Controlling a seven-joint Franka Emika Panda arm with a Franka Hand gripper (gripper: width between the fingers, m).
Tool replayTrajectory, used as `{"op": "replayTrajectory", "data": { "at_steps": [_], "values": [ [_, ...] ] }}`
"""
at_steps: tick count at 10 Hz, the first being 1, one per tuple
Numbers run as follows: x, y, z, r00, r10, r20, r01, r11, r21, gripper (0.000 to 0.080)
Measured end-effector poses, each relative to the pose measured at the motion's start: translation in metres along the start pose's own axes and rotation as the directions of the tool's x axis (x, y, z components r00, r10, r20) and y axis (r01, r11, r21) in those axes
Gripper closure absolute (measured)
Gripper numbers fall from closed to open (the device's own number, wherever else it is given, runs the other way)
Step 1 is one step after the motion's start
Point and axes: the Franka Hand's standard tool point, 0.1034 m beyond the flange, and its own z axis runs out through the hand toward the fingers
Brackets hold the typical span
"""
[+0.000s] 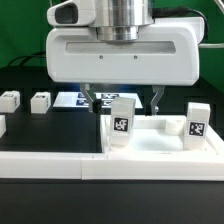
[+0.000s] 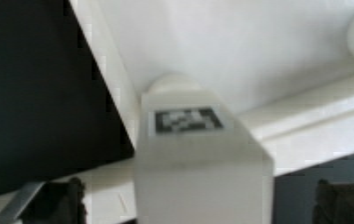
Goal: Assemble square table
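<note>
The leg (image 1: pixel 122 124) looks like light, stiff, smooth plastic, probably slippery; it is best gripped on its flat sides near the top. It stands upright at a corner of the table slab (image 1: pixel 150 150), with a second leg (image 1: pixel 196 122) at its three o'clock in the exterior view and loose legs (image 1: pixel 40 101) toward nine. The pincer (image 1: pixel 122 103) is spread wide and empty at twelve o'clock over the leg, one finger on each side, seemingly touching nothing

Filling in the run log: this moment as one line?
fingers: open, flanking upright white tagged plastic leg | leg: standing on white square plastic slab | held: nothing
</note>
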Motion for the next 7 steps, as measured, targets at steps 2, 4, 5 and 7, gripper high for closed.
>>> {"op": "replayTrajectory", "data": {
  "at_steps": [2, 4, 5, 7],
  "values": [
    [-0.0009, 0.0054, 0.0055, 1.000, 0.007, -0.021, -0.007, 1.000, -0.007, 0.0150],
    [-0.0015, 0.0026, 0.0067, 0.999, 0.007, -0.035, -0.007, 1.000, -0.010, 0.0150],
    [-0.0013, 0.0034, 0.0067, 0.999, 0.008, -0.035, -0.008, 1.000, -0.010, 0.0277],
    [-0.0012, 0.0038, 0.0068, 0.999, 0.008, -0.035, -0.009, 1.000, -0.011, 0.0511]
  ]
}}
